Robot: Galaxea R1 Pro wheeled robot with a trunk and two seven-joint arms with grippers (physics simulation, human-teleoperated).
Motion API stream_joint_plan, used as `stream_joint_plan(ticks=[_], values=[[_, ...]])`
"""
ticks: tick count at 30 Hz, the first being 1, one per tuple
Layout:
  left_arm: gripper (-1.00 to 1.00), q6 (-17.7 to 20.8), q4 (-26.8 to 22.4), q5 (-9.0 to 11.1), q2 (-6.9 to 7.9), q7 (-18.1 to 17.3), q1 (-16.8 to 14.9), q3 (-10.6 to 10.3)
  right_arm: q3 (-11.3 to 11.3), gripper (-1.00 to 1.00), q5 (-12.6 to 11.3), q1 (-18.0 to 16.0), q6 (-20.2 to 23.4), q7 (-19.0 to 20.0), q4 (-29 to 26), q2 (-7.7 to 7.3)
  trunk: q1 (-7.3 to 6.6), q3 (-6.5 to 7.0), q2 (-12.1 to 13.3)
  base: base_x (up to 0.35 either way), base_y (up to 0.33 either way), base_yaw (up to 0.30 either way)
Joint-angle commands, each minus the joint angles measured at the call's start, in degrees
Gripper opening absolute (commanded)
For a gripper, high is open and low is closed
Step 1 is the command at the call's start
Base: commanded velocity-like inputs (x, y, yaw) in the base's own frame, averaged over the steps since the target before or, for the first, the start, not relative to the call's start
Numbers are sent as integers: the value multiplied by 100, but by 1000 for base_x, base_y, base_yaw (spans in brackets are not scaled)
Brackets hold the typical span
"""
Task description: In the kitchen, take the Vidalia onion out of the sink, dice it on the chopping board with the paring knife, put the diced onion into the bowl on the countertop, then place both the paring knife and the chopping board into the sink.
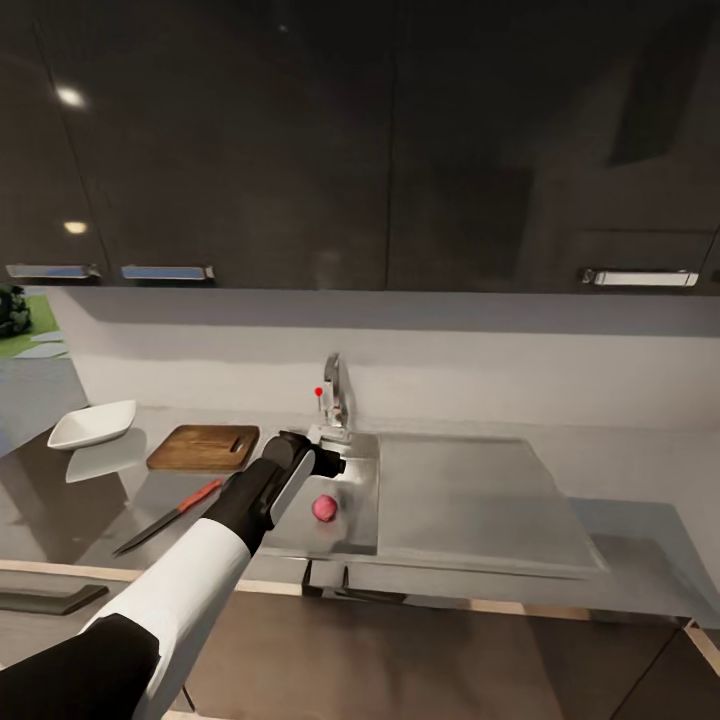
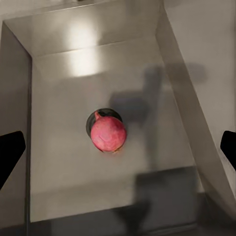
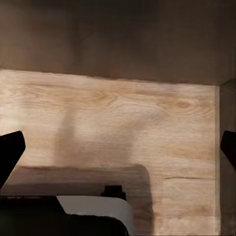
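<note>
Left gripper (image 2: 118, 147): black fingers spread wide, holding nothing, poised above the grey steel sink (image 1: 360, 500). Round pinkish-red onion (image 2: 108, 135): resting on the basin's dark drain. Right gripper (image 3: 118, 147): fingers apart, empty, facing pale wood-grain surface (image 3: 118, 123).

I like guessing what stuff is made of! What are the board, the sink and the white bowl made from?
The chopping board looks like wood: brown, with grain lines. The sink looks like brushed metal, grey with soft shiny patches, though the render leaves that open. The bowl is smooth glossy white, maybe ceramic or plastic; the look alone cannot tell which.
</note>
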Motion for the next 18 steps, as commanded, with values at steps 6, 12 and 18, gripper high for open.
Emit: stream_joint_plan(ticks=[6, 12, 18], values=[[100, 16, 12, 61, 2, 59, -4, -9, -53, 100, 41, 944, 333, 65, 10, 121, 4, -6, -8, 8, -8, 0], [100, 16, 28, 61, 14, 65, -4, -2, -65, 100, 41, 1347, 638, 136, 6, 256, 4, -6, -8, 0, 0, 0], [100, 15, 100, 67, 19, 69, 2, 0, -77, 100, 34, 1385, 717, 143, 3, 282, 4, -6, -8, 0, 0, 0]])
